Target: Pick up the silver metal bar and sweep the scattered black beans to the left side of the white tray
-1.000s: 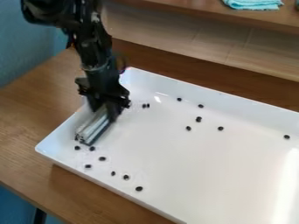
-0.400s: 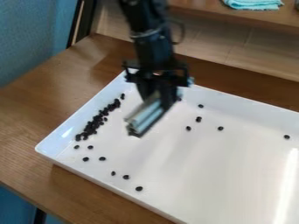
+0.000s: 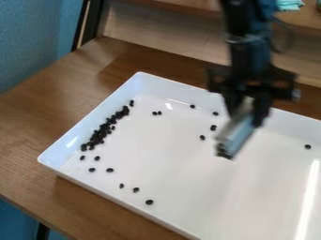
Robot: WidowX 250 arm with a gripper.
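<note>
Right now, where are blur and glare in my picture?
Camera view: the gripper and the pale tool it holds are smeared; a white streak of glare crosses the tray at lower right; dark pieces heaped left lie clear of it.

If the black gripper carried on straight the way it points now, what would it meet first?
Likely the floor of the white tray, met by the lower end of the pale bar in the gripper; how high it hangs is unclear.

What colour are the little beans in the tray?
The beans are black, clearest in the camera view.
</note>
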